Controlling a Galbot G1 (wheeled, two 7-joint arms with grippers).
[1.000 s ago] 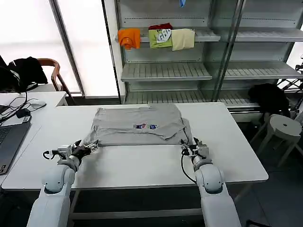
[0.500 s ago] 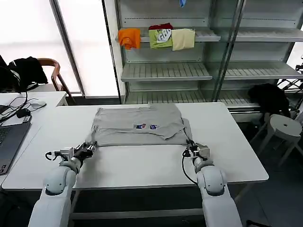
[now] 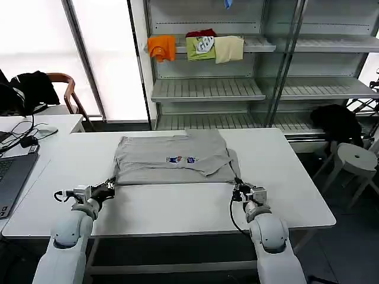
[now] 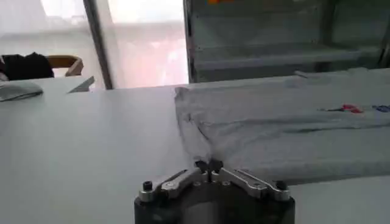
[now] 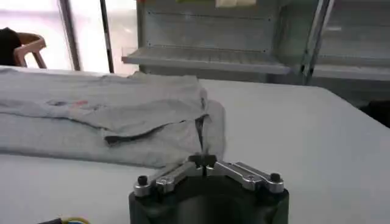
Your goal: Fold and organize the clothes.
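Grey shirt [image 3: 173, 158] lies folded flat at the middle of the white table [image 3: 296, 177], chest print up. Left gripper [image 3: 108, 187] sits at the shirt's near left corner, fingers pinched closed on the hem there. Right gripper [image 3: 238, 188] at the shirt's near right corner, closed on the cloth edge. Laptop [image 3: 12, 177] far left of the shirt.

Light grey shirt [image 3: 173, 158] on a white table [image 3: 177, 207], and its small chest print [image 3: 181, 159] flashes blue and red. Up on the pale grey shelf [image 3: 254, 42] sit an orange garment [image 3: 161, 47], a green one [image 3: 199, 47] and a cream one [image 3: 228, 48]. Both grippers show black bodies with silver fingers.
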